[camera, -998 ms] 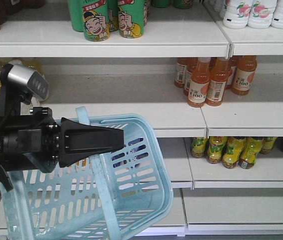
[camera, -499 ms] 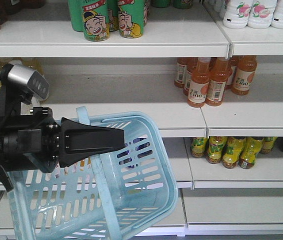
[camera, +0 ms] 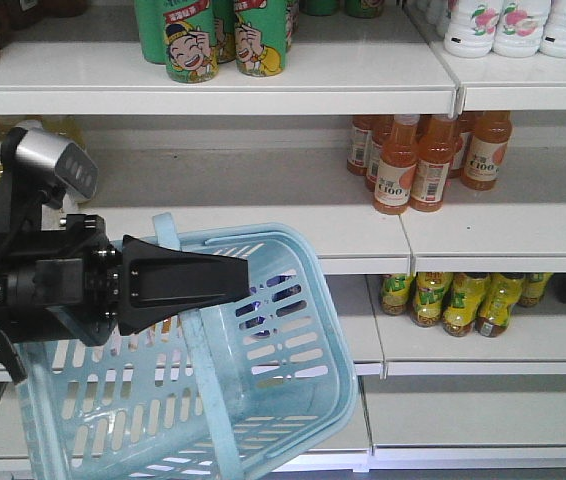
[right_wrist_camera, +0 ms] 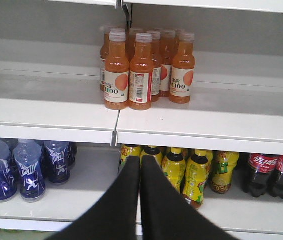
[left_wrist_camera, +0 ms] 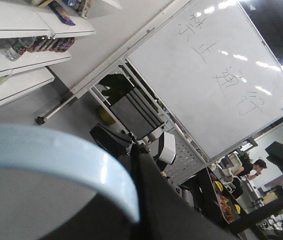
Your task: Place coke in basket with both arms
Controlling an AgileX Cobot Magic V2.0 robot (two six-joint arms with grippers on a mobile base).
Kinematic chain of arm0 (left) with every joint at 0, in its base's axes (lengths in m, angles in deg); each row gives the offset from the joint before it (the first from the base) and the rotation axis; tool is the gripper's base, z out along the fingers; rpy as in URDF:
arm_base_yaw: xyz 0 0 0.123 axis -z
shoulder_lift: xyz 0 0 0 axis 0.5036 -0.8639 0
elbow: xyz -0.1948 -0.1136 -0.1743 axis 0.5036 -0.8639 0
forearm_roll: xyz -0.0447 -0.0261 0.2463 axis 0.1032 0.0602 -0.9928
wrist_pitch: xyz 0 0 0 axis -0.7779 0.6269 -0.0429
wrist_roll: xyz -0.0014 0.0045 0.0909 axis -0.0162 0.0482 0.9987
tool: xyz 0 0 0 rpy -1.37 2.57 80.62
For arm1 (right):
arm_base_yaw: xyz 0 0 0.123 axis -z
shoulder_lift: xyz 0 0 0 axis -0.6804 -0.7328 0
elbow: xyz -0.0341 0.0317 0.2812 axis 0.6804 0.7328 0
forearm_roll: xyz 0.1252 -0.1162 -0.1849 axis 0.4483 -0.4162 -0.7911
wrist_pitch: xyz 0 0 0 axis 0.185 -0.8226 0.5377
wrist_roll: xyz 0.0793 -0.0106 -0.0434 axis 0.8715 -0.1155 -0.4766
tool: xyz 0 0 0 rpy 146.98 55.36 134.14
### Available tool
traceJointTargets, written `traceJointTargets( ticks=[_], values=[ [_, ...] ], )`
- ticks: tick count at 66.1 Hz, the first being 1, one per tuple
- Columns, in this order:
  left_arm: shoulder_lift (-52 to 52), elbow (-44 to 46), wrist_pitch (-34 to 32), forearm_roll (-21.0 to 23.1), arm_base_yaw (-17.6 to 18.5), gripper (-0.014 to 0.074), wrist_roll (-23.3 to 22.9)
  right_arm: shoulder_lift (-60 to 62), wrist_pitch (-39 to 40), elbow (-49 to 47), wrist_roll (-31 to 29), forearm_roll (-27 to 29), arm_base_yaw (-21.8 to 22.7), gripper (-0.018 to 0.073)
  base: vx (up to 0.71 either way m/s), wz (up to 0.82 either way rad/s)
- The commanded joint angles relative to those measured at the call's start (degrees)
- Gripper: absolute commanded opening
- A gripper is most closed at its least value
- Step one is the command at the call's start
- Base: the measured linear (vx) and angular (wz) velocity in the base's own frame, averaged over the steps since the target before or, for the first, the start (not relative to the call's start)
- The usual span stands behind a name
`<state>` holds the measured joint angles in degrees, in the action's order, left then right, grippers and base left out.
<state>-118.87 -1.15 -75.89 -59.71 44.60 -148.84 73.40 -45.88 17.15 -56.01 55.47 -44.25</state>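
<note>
The coke, a dark bottle with a red label, shows in the right wrist view. Low down and off to the right of the right tool (right_wrist_camera: 140, 161) stand dark cola bottles (right_wrist_camera: 271, 172) with red labels. They are the coke.

The basket (camera: 263, 400) hangs in the air under the left tool (camera: 241, 276), tipped to one side. Its flat blue handle (camera: 166, 232) crosses this tool. In the left wrist view the handle runs right next to a black finger. The left tool looks clenched on the handle, but the exact grip spot is hidden.

The right tool is clenched with nothing in it, and its two black fingers touch at the tips. In front of it and higher up, orange drink bottles (right_wrist_camera: 146, 70) stand on a white shelf (right_wrist_camera: 206, 130). Just past its tip are yellow bottles (right_wrist_camera: 181, 170), and low to its left are blue bottles (right_wrist_camera: 26, 170).

I think the basket is ready and getting the coke is the step in hand. Next, the right tool needs to go to a coke bottle and open up. Then it should close softly around the bottle's middle, lift it, and let go over the basket. The left tool should hold the basket steady, because a tipped basket could let the bottle roll out.
</note>
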Motion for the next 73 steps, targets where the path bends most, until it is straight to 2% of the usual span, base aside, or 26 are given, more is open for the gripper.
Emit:
traceJointTargets(
  ticks=[1, 37, 73],
  values=[
    [1.8, 1.6, -11.1, 5.3, 0.2, -0.0007, 0.3, 1.1, 4.3, 0.6, -0.5, -0.6, 0.2, -0.0005, 0.00, -0.02],
    [1.8, 1.6, -11.1, 5.3, 0.2, -0.0007, 0.3, 1.1, 4.3, 0.6, -0.5, -0.6, 0.2, -0.0005, -0.02, -0.14],
    [1.8, 1.6, -11.1, 5.3, 0.2, -0.0007, 0.3, 1.1, 4.3, 0.6, -0.5, -0.6, 0.2, -0.0005, -0.04, -0.48]
  ],
)
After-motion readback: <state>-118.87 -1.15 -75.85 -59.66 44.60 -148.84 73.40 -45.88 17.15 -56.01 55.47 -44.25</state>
